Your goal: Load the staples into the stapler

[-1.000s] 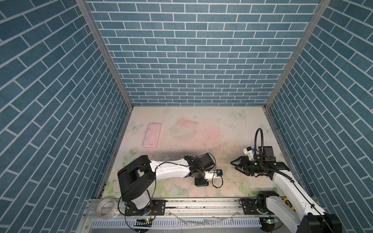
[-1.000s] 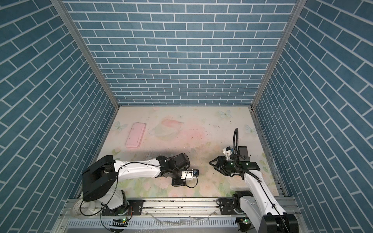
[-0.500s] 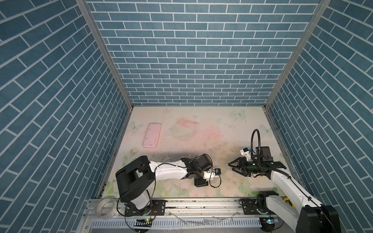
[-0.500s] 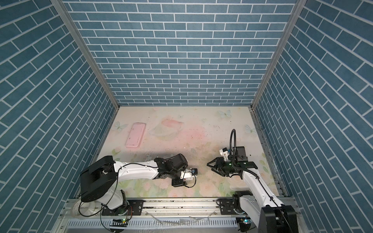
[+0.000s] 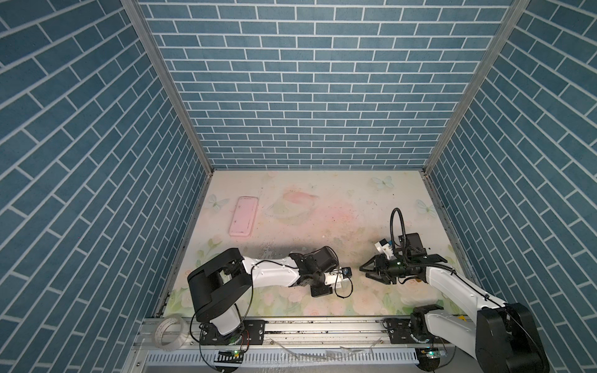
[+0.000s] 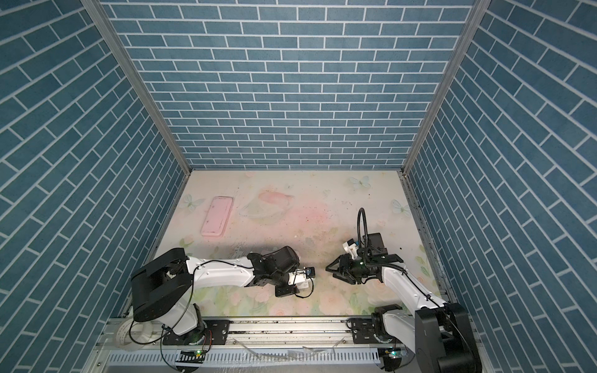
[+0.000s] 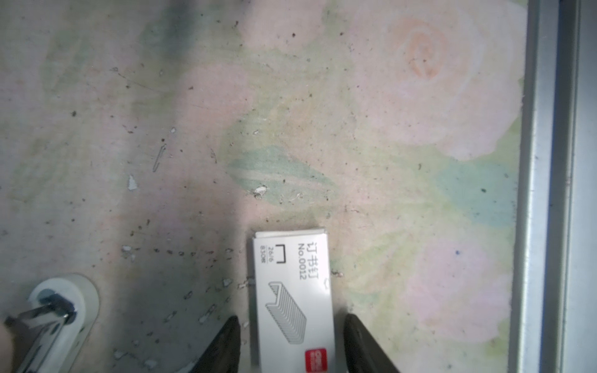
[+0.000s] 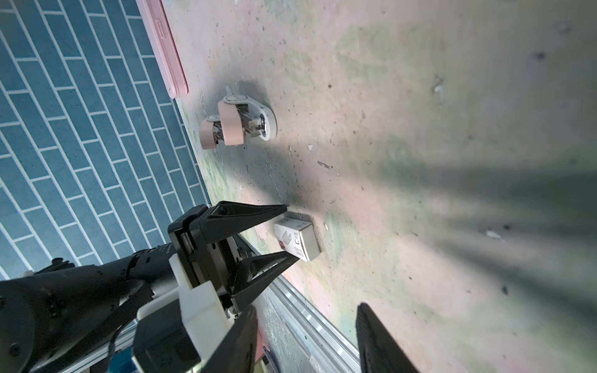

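A white sleeve box with a red square mark lies flat on the floral mat; the staples themselves are hidden. My left gripper is open and straddles the box, with a thin gap at each finger. The right wrist view shows the same, the left gripper low over the box. The pink-and-white stapler lies hinged open on the mat a short way off, also visible in the left wrist view as the stapler. My right gripper hovers open and empty, facing the left gripper.
A flat pink case lies at the back left of the mat. The aluminium front rail runs close beside the box. A tape roll sits on the frame at the front left. Small specks and scraps litter the mat.
My right gripper has drifted slightly left, toward the left gripper. The left arm has hardly moved.
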Action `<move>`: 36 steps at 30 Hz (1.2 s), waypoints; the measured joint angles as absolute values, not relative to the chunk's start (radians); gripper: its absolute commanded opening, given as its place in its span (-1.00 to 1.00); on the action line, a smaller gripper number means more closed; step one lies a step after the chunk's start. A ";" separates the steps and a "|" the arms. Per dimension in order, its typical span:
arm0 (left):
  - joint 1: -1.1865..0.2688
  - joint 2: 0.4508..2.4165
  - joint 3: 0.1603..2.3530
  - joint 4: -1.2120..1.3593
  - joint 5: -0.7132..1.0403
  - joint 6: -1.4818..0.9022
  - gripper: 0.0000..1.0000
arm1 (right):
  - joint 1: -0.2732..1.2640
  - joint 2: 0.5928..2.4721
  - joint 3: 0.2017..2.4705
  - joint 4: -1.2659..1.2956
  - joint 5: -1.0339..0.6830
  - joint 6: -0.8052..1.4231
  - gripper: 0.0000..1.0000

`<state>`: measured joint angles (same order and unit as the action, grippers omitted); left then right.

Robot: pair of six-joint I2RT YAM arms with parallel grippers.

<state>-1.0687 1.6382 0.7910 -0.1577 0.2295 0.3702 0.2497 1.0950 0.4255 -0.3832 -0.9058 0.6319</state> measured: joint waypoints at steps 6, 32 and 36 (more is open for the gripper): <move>-1.051 1.631 0.770 -0.124 0.254 0.370 -0.11 | 0.293 1.147 0.425 -0.299 -0.911 0.653 -0.04; -1.045 1.635 0.753 -0.080 0.324 0.390 -0.30 | 0.492 1.316 0.356 0.041 -0.904 0.843 -0.09; -1.045 1.641 0.753 -0.069 0.331 0.392 -0.30 | 0.513 1.327 0.347 0.075 -0.898 0.864 -0.09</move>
<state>-1.0447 1.6405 0.7528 -0.0689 0.3309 0.3916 0.5129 1.3266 0.3473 0.0750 -0.8978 0.8642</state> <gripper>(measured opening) 0.351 0.457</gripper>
